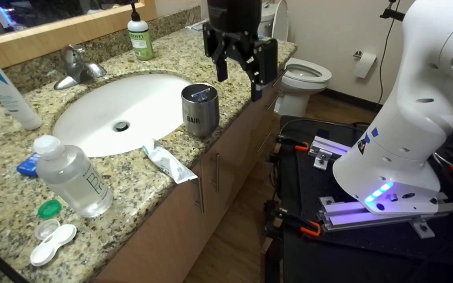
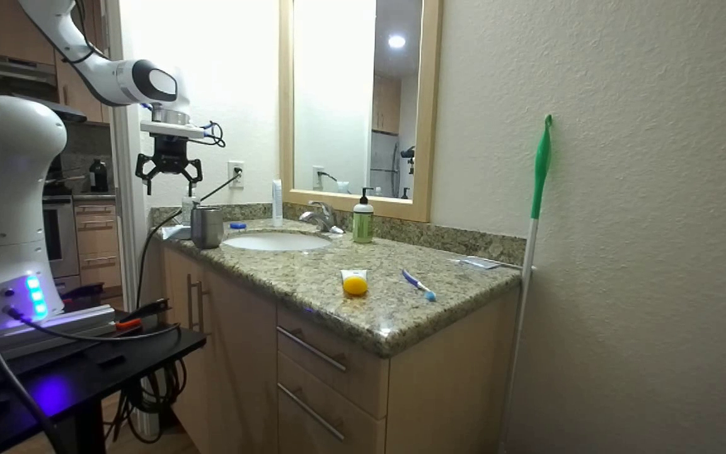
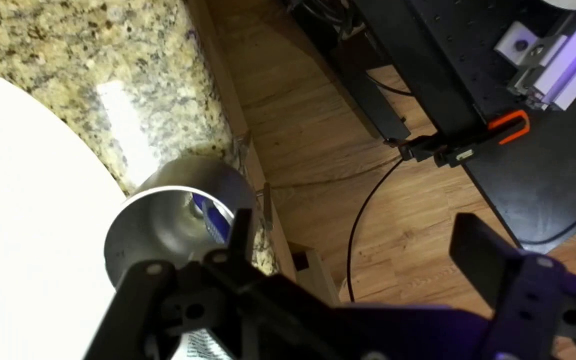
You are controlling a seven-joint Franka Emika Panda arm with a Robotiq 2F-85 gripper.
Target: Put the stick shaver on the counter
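Slim blue stick shaver [image 1: 201,93] sits inside the round brushed-metal BAIR cup [image 1: 198,116] on the speckled beige-brown granite counter [image 1: 132,186], black two-finger gripper [image 1: 239,81] raised at the cup's two o'clock in an exterior view, fingers [image 1: 221,70] apart.

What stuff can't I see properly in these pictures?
Stick shaver: in an exterior view, the metal cup hides its lower part.
The metal cup's opening: in the wrist view, the gripper covers part.
Flat pale thing on the counter: too small to recognise in an exterior view.
Soap bottle: small label writing too tiny in both exterior views.
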